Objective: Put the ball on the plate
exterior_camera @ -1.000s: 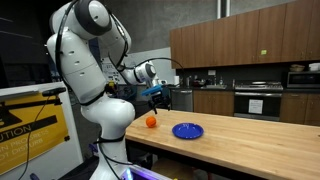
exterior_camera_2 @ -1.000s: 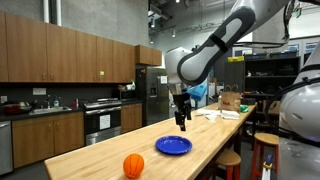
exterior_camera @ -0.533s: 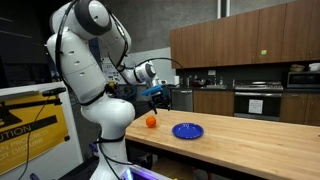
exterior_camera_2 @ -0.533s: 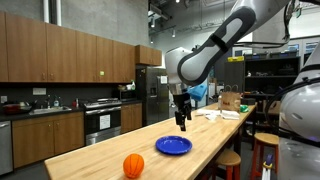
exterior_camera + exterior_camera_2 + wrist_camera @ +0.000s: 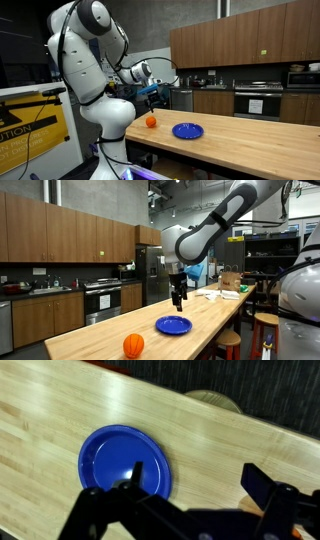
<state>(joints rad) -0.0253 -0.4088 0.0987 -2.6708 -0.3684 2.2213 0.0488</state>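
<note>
Located ball (image 5: 150, 122) on the table (image 5: 260, 135), bare wood beneath it, near the end by the robot's base. Not yet on the plate (image 5: 187, 131); near it, but a clear gap between. Round, so no long axis to line up with.

Found tool (image 5: 179, 302) hanging well above the table, empty, fingers (image 5: 270, 500) spread wide with nothing between them.

Looking down through the wrist view: the plate (image 5: 125, 461), partly under one finger; the ball, mostly hidden behind the other.

In an exterior view, ball (image 5: 133, 346) nearest the camera, plate (image 5: 173, 325) behind it, tool higher than both.

Judged: ball on the far side of the tool from the plate. Next: carry across toward the ball, then descend. Exact offset hard to read, given the tool's height.
</note>
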